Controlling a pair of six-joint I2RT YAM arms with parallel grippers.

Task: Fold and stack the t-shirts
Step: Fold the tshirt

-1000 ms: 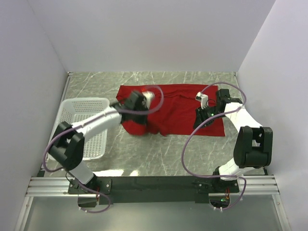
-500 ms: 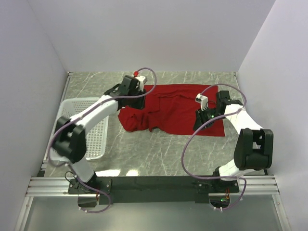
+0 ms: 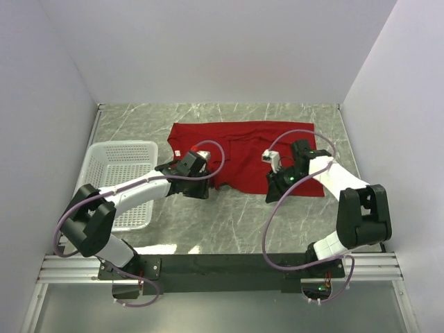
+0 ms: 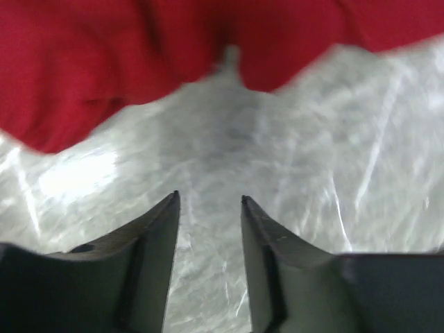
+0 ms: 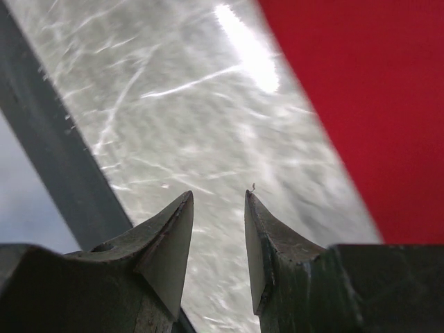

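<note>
— What has changed in the last second?

— The left gripper (image 4: 208, 200) was shut on a bunched fold of the deep-red cloth t-shirt (image 3: 243, 142). Now its jaws stand parted with nothing between them, low over the table by the shirt's near left edge. The right gripper (image 5: 218, 194) has shifted left and nearer. Its jaws are also apart and empty, just off the near right hem.

— And the shirt?

— It lies flatter than before, with its left part spread back out. It is soft matte fabric, lightly wrinkled and wavy along the near hem, on the glossy grey veined marble-look table (image 3: 229, 222).

— Which way does it lie?

— Its long axis runs left to right across the far middle. I cannot tell which end has the collar. The white plastic mesh basket (image 3: 121, 146) sits to its left, apart from it.
</note>
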